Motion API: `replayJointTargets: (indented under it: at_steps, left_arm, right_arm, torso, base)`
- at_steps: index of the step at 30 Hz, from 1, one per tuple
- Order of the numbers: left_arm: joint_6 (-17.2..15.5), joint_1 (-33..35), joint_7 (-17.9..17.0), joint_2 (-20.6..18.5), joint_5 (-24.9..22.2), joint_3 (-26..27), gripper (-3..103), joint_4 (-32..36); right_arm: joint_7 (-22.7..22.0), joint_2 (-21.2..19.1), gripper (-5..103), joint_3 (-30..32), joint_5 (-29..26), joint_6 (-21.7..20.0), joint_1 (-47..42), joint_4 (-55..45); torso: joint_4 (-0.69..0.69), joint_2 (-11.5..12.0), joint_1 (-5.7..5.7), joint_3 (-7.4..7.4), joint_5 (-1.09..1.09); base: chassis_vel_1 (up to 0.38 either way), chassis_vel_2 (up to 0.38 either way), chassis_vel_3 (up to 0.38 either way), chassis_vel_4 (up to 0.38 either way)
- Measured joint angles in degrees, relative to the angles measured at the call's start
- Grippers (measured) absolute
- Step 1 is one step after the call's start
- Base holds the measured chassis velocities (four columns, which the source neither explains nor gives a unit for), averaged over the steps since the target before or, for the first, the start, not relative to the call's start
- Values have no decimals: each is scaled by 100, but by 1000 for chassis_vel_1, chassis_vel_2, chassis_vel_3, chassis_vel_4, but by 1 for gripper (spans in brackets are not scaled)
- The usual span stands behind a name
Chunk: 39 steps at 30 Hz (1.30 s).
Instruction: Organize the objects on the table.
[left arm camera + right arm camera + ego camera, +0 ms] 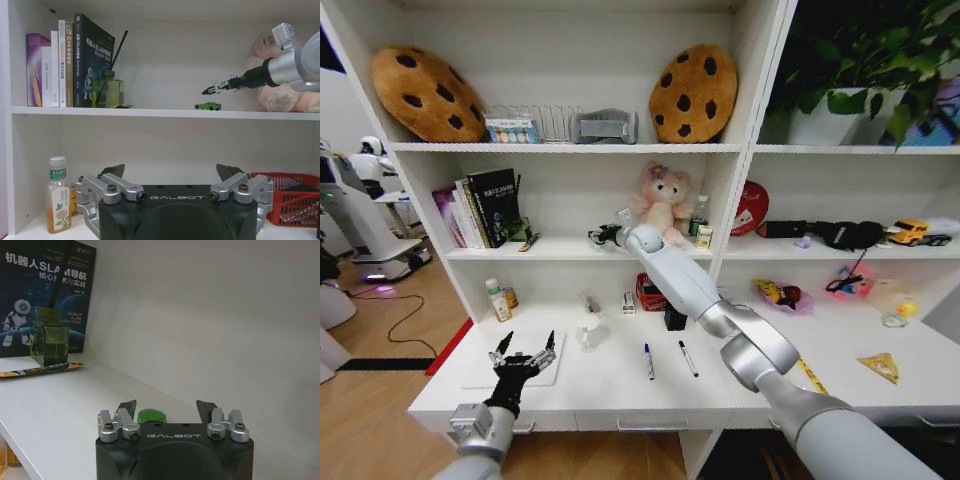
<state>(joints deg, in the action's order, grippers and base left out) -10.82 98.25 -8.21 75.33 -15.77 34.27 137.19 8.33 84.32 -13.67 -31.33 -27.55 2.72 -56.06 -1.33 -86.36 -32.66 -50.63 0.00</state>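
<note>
White smooth shelf (150, 113) bears glossy green toy car (208, 106) below right hand (210, 91).

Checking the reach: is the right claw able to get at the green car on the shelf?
Probably yes. The right claw hangs open just above the green car, with bare shelf around it.

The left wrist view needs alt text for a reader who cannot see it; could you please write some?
The right gripper, fingers open, reaches in along a white shelf just above a tiny green toy car standing on it. Books and a green diffuser bottle stand farther along the shelf. The open left gripper is in the foreground above the desk, near a white-capped bottle.
</note>
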Motion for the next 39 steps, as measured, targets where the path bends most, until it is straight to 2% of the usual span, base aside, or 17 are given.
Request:
replayJointTargets:
  at_steps: [2, 6, 8, 9, 11, 12, 13, 14, 15, 16, 19, 20, 22, 26, 30, 37, 39]
  left_arm:
    - [0, 0, 0, 0, 0, 0, 100, 0]
    - [0, 0, 0, 0, 0, 0, 100, 0]
    - [0, 0, 0, 0, 0, -1, 100, 0]
    - [0, 0, 0, 0, 0, -1, 100, 0]
    - [0, 0, -1, 0, 0, 0, 100, 0]
    - [0, 0, 1, 0, 0, -1, 100, 0]
    - [0, 0, 1, 0, 0, -1, 100, 0]
    - [0, 0, -1, 0, 0, 0, 100, 0]
    - [0, 0, -2, 0, 0, 1, 100, 0]
    - [0, 0, -2, 0, 0, 1, 100, 0]
    - [0, 0, 1, 0, 0, 0, 100, 0]
    - [0, 0, 1, 0, 0, 0, 100, 0]
    - [0, 0, 0, 0, 0, 0, 100, 0]
    - [0, 0, 0, -1, 0, 0, 100, 0]
    - [0, 0, 0, 0, 0, 0, 100, 0]
    - [0, 0, -1, 0, 0, 0, 100, 0]
    - [0, 0, -1, 0, 0, 0, 100, 0]
  right_arm:
    - [-157, -154, 82, -37, -79, -81, -76, -333]
    - [-552, -367, 92, -111, -282, -241, -199, -963]
    - [-1280, -663, 99, -290, -869, -479, -401, -1917]
    - [-1280, -663, 99, -290, -869, -479, -401, -1917]
    - [-2269, -929, 100, -537, -1537, -607, -630, -2774]
    - [-2598, -1001, 100, -600, -1717, -645, -704, -3031]
    - [-2598, -1001, 100, -600, -1717, -645, -704, -3031]
    - [-3320, -1168, 100, -696, -2089, -729, -873, -3567]
    - [-3706, -1249, 100, -728, -2280, -776, -969, -3847]
    - [-3706, -1249, 100, -728, -2280, -776, -969, -3847]
    - [-5234, -1567, 100, -751, -3090, -936, -1453, -4839]
    - [-5234, -1567, 100, -751, -3090, -936, -1453, -4839]
    - [-5818, -1860, 100, -605, -3349, -939, -1943, -5294]
    - [-5983, -2300, 100, -276, -3376, -910, -2781, -5670]
    - [-5700, -2632, 100, 303, -3027, -888, -3685, -5884]
    - [-5422, -2636, 100, 1089, -2834, -844, -4876, -5916]
    - [-5410, -2368, 100, 1253, -2748, -825, -5266, -5738]
  torso:
    - [0, 0, 0, 0, 0]
    - [1, 0, 0, 0, 0]
    - [0, 0, 0, 1, 1]
    - [0, 0, 0, 1, 1]
    - [0, 0, 0, 1, 0]
    - [2, 0, 0, 0, 1]
    - [2, 0, 0, 0, 1]
    - [2, 0, 0, 0, 0]
    - [1, 0, 0, 0, -1]
    - [1, 0, 0, 0, -1]
    - [1, 0, 1, 1, 0]
    - [1, 0, 1, 1, 0]
    - [1, 0, 1, 1, 0]
    - [-1, 0, 0, 0, 2]
    - [-2, 0, 1, 1, 2]
    - [0, 0, 1, 1, -1]
    - [0, 0, 1, 0, 0]
  base:
    - [0, 0, 0, 0]
    - [0, 0, 0, 0]
    - [0, 0, 0, 0]
    - [0, 0, 0, 0]
    - [0, 0, 0, 0]
    - [0, 0, 0, 0]
    - [0, 0, 0, 0]
    - [0, 0, 0, 0]
    - [0, 0, 0, 0]
    - [0, 0, 0, 0]
    - [0, 0, 0, 0]
    - [0, 0, 0, 0]
    - [0, 0, 0, 0]
    - [0, 0, 0, 0]
    - [0, 0, 0, 0]
    - [0, 0, 0, 0]
    - [0, 0, 0, 0]
